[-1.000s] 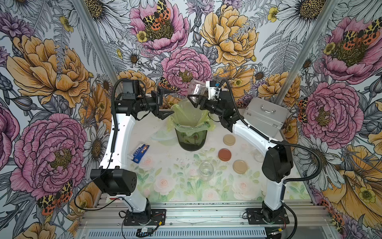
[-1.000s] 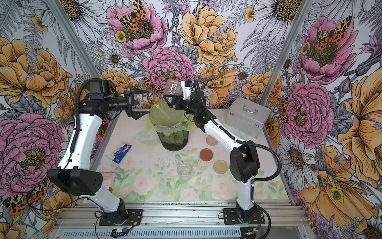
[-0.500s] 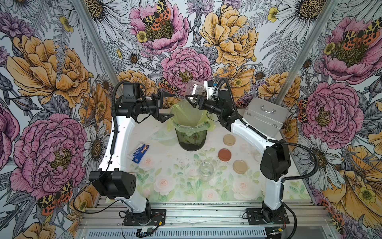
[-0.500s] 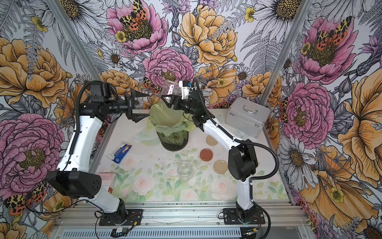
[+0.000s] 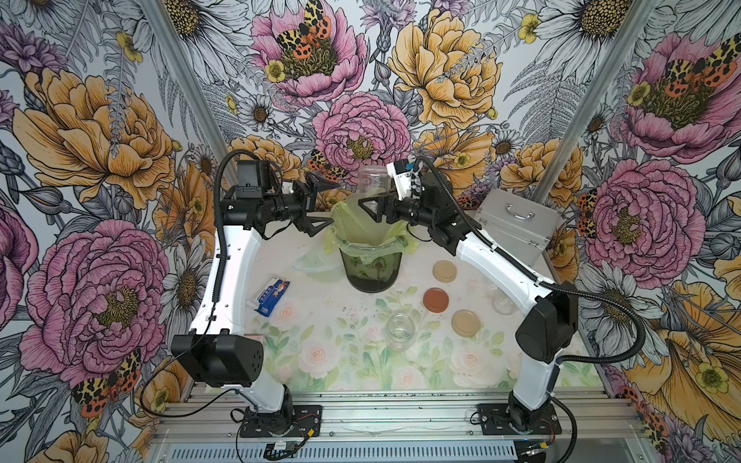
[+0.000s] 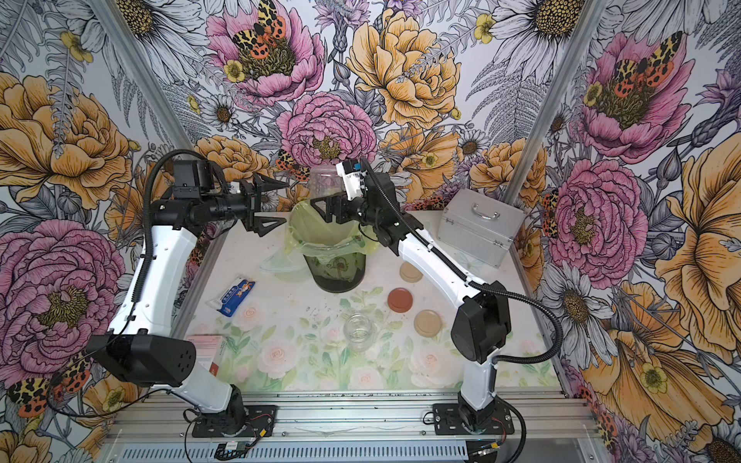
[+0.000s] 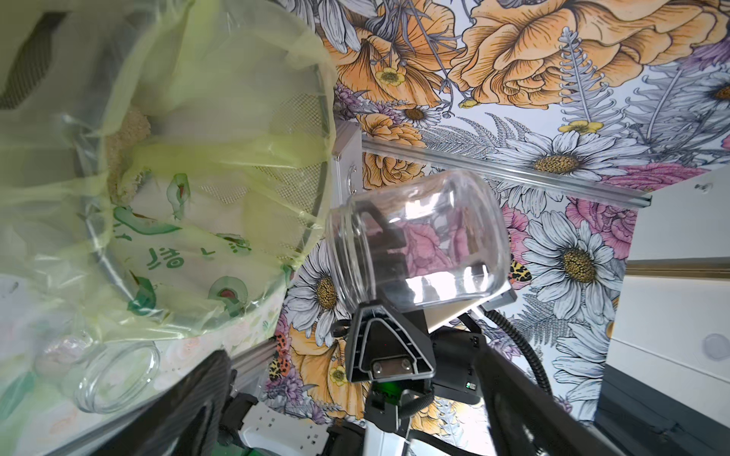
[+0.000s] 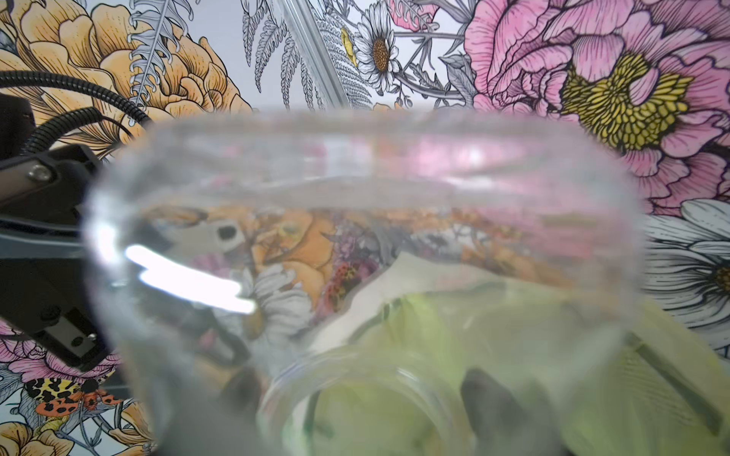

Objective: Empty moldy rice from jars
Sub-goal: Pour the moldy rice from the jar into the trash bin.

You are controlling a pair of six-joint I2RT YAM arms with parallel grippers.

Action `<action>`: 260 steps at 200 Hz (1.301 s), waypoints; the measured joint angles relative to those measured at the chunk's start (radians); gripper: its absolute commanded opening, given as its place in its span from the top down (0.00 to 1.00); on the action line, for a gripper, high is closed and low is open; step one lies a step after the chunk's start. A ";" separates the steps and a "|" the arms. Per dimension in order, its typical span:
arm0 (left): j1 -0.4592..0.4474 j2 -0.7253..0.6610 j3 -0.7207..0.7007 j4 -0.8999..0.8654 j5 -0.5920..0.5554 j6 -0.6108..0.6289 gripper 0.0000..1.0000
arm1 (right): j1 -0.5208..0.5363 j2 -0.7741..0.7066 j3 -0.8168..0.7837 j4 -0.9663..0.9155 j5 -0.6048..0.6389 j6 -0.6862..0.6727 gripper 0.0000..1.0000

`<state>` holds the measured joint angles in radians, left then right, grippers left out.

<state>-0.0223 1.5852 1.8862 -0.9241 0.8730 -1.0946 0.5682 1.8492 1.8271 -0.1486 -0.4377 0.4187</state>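
My right gripper (image 5: 375,202) (image 6: 326,204) is shut on a clear glass jar (image 5: 372,180) (image 6: 324,180) and holds it tipped above the bin's mouth. The jar (image 7: 418,244) (image 8: 355,237) looks empty, with its open mouth toward the bag. Pale moldy rice (image 7: 126,146) lies inside the yellow-green bag. My left gripper (image 5: 320,204) (image 6: 272,204) hangs open just left of the bin, touching nothing. A second empty jar (image 5: 400,330) (image 6: 359,330) (image 7: 114,375) stands upright on the table. A third jar (image 5: 501,298) is partly hidden behind my right arm.
The dark bin (image 5: 371,264) (image 6: 335,272) with its bag (image 7: 197,177) stands mid-table at the back. Two beige lids (image 5: 444,270) (image 5: 465,322) and a reddish-brown lid (image 5: 436,298) lie to its right. A silver case (image 5: 517,220) is at back right, a blue packet (image 5: 272,298) at left.
My right gripper has carried the jar slightly toward me, closer over the bin's mouth. The left arm has hardly moved.
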 measured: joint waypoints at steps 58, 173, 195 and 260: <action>-0.053 -0.087 -0.011 0.036 -0.150 0.228 0.01 | 0.000 -0.028 0.001 -0.071 -0.001 -0.045 1.00; -0.134 -0.095 -0.094 0.162 -0.250 0.328 0.01 | 0.007 -0.062 0.023 -0.257 0.034 -0.138 1.00; -0.126 -0.087 -0.094 0.169 -0.218 0.256 0.01 | 0.022 -0.089 0.014 -0.262 0.089 -0.229 1.00; -0.117 -0.047 -0.072 0.175 -0.074 -0.003 0.01 | 0.081 -0.104 -0.034 -0.220 0.253 -0.472 1.00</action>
<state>-0.1390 1.5383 1.8141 -0.7494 0.7990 -1.0973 0.6495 1.7454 1.7935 -0.3691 -0.1848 -0.0536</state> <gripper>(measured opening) 0.986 0.865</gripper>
